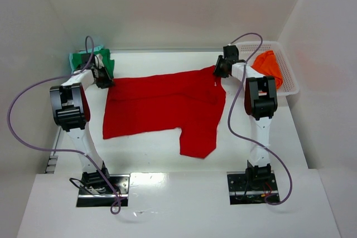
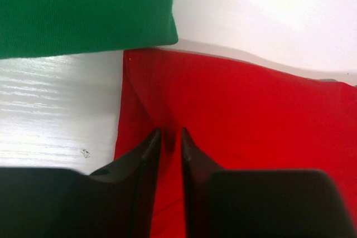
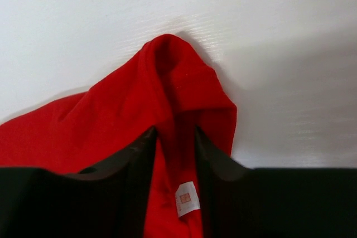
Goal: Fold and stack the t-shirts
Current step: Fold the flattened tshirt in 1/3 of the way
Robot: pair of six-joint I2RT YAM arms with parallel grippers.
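The red t-shirt [image 1: 162,104] lies spread on the white table, one sleeve pointing toward the arms. My left gripper [image 1: 105,82] is at its far left corner. In the left wrist view the jaws [image 2: 170,133] stand a little apart over the red cloth [image 2: 251,115], with a crease running up between the tips. My right gripper [image 1: 218,71] is at the far right corner. Its jaws [image 3: 174,132] are parted around a raised bunch of red cloth [image 3: 111,121] with a white label [image 3: 187,199]. A green t-shirt [image 1: 83,58] lies folded at the back left. An orange t-shirt [image 1: 269,66] sits in the basket.
A white lattice basket [image 1: 289,76] stands at the back right against the side wall. The green t-shirt [image 2: 83,9] lies just beyond the red corner. White walls close in the table at the back and on both sides.
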